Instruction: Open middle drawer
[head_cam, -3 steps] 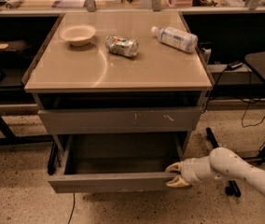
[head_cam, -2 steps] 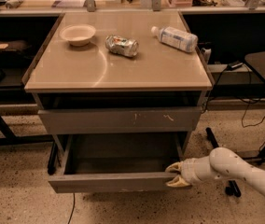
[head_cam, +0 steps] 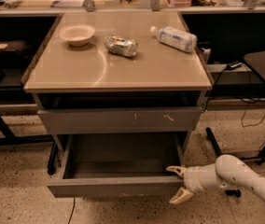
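Observation:
The middle drawer (head_cam: 116, 186) is pulled out at the bottom of the grey cabinet, and its grey box interior (head_cam: 123, 155) shows. Its flat front is plain and unmarked. My gripper (head_cam: 178, 184) is at the right end of that front, on a white arm coming in from the lower right. Its pale fingers are spread apart, one above the front's top edge and one (head_cam: 181, 197) below it. They hold nothing. Above the open drawer is a taller grey front with pale scratch marks (head_cam: 118, 120), which is shut.
On the cabinet top (head_cam: 123, 73) are a white bowl (head_cam: 77, 33), a crushed can (head_cam: 121, 45) and a plastic bottle on its side (head_cam: 174, 37). A dark table leg and cables (head_cam: 216, 143) are on the floor to the right. A dark bench stands to the left.
The gripper's fingers have spread apart at the drawer front's right end. The drawer has come out a little further.

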Motion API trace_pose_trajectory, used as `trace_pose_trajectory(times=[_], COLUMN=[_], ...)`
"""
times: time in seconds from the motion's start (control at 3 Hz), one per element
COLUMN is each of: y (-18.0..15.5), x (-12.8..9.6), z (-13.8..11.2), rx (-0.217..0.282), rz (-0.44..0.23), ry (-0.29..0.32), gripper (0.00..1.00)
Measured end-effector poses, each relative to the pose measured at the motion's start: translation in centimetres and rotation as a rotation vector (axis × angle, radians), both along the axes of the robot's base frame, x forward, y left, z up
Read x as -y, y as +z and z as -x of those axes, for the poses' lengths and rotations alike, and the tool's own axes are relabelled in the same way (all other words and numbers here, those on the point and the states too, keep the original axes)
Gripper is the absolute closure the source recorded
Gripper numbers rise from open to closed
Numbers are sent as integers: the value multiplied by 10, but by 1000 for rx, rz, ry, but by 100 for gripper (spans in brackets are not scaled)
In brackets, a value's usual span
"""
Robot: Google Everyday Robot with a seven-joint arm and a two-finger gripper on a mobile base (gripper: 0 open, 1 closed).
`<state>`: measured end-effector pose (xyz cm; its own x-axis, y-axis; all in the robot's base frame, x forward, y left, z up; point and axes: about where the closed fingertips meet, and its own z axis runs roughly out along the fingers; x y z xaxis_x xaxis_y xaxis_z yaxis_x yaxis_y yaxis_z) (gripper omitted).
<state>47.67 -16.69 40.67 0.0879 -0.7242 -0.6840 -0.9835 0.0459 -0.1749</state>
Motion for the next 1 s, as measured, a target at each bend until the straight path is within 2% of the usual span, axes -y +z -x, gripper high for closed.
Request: trace_pose_trajectory(times=[0.33,0.67,1.0], y=[-3,1,-4], x=[-7,-8,0], z=[19,17,31], rx=[-20,-20,-24], rz=[-28,-28,-34], ry=[23,23,18], gripper=[49,71,95])
